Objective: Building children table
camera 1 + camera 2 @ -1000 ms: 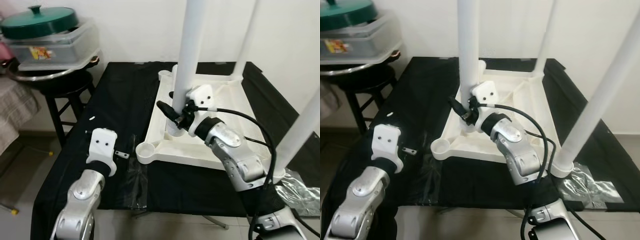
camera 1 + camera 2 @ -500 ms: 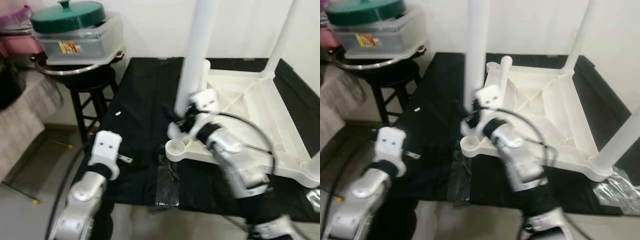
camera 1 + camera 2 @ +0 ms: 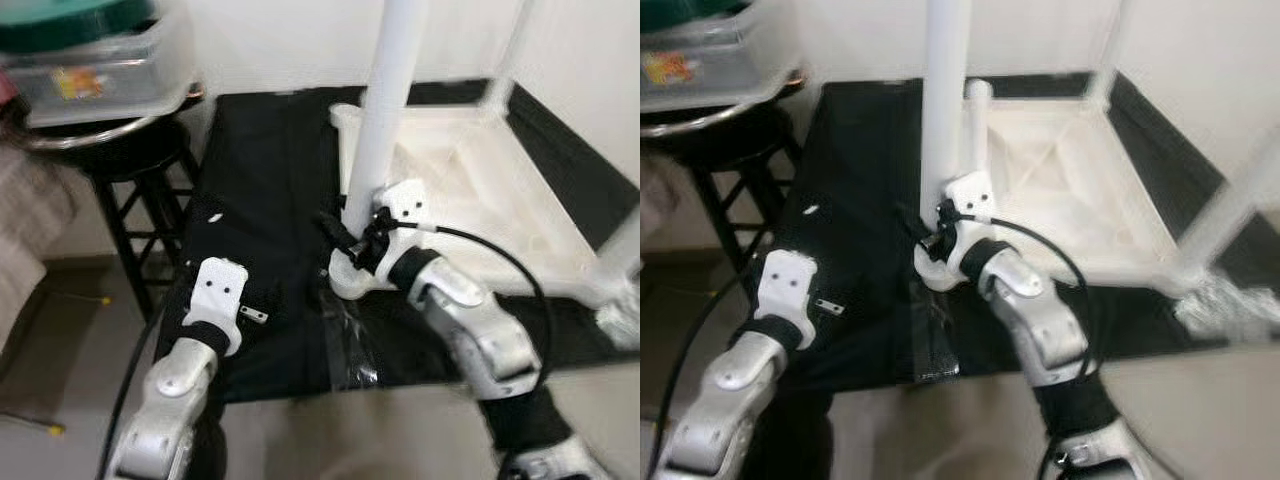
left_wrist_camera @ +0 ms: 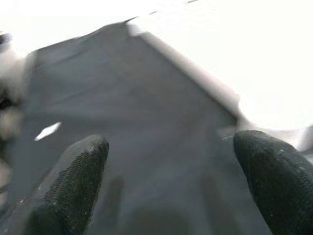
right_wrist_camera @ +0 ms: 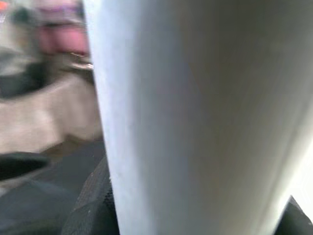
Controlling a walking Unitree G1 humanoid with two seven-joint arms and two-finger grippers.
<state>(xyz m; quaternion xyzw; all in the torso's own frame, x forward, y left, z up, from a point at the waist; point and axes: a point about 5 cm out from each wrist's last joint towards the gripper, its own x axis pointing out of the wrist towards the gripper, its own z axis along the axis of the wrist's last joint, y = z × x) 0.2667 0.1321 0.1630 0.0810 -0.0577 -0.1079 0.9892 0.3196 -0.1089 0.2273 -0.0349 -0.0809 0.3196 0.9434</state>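
- The leg (image 3: 385,110) stands upright in the middle of the frame, its foot at the near left corner socket (image 3: 352,280) of the upturned tabletop (image 3: 470,190). I can't tell whether it is fully seated there; if it isn't, it could tip once let go.
- My right gripper (image 3: 350,235) is clenched around the leg low down, close to its foot; the right wrist view shows the white tube (image 5: 195,112) pressed between the black fingers (image 5: 88,215). Grasping so low leaves a long length above, so I judge a sideways push could cock the leg rather than drive it home.
- The tabletop lies on a black cloth (image 3: 260,190) and sits near the front edge (the corner socket is almost at it). A hard push could slide the whole top on the cloth, or off the edge.
- Two more legs rise at the upper right (image 3: 505,60) and right edge (image 3: 625,240) of the frame; if the top shifts or tilts, they swing with it.
- My left gripper (image 4: 168,181) hangs over the cloth at lower left with its fingers spread, grasping nothing, so nothing steadies the top.
- A clear plastic bag (image 3: 350,340) lies on the cloth just below the socket; it could be slippery.
- A stool (image 3: 130,170) bearing a tub (image 3: 95,70) stands at upper left, near enough to knock if I turn.
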